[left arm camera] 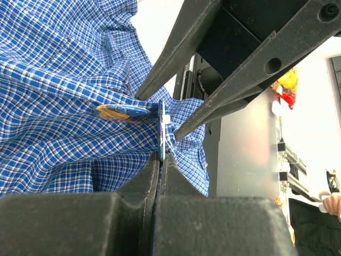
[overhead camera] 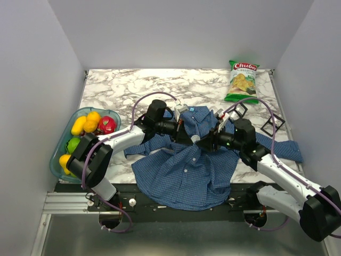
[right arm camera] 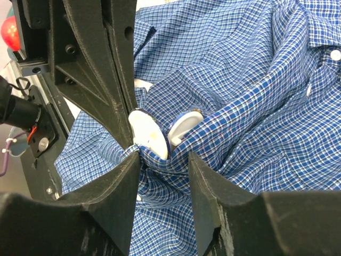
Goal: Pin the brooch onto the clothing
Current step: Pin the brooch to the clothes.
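The blue checked shirt (overhead camera: 184,170) lies crumpled across the near middle of the table. My left gripper (overhead camera: 185,133) (left arm camera: 161,159) is shut on the edge of the brooch (left arm camera: 161,128), a thin round disc with a white back (right arm camera: 149,133), and holds it against a raised fold of the shirt (left arm camera: 64,80). A second round disc (left arm camera: 123,113) (right arm camera: 184,125) with a yellow and blue face sits on the fold beside it. My right gripper (overhead camera: 205,142) (right arm camera: 164,160) is open, and its fingers (right arm camera: 210,181) straddle that same fold just below the discs.
A green bag of chips (overhead camera: 242,81) lies at the back right. A teal bowl (overhead camera: 57,160) of fruit stands at the left edge. Black square frames (overhead camera: 273,125) lie to the right of the shirt. The table is white marble (overhead camera: 133,85).
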Available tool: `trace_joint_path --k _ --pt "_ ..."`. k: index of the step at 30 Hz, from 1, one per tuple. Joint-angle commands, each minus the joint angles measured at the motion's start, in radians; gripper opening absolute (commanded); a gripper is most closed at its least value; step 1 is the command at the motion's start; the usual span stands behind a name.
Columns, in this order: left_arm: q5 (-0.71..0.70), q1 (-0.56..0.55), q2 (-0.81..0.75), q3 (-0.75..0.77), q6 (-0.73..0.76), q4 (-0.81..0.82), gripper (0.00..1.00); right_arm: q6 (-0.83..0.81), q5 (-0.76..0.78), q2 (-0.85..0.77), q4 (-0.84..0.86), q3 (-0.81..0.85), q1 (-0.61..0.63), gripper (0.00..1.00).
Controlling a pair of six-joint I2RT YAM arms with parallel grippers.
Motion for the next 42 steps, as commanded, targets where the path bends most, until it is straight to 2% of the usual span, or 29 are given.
trace_joint_path --k 1,12,20,25,32,42 --pt "0.048 0.003 0.008 0.000 -0.008 0.034 0.00 -0.011 -0.052 -0.004 0.041 0.016 -0.003 0.49" --pt "0.051 0.003 0.001 -0.003 -0.008 0.034 0.00 -0.013 -0.014 -0.079 0.003 0.007 -0.006 0.50" --pt "0.053 0.003 -0.007 -0.003 -0.005 0.034 0.00 -0.019 -0.043 -0.055 -0.006 0.012 -0.004 0.50" --pt "0.053 0.003 -0.010 -0.004 -0.005 0.033 0.00 -0.007 -0.048 -0.040 0.023 0.001 -0.006 0.47" --pt "0.053 0.003 -0.015 -0.004 -0.007 0.033 0.00 -0.001 -0.041 -0.018 0.043 0.003 -0.006 0.36" --pt "0.050 0.000 -0.015 -0.003 -0.002 0.030 0.00 0.006 -0.055 0.000 0.061 0.009 -0.004 0.34"
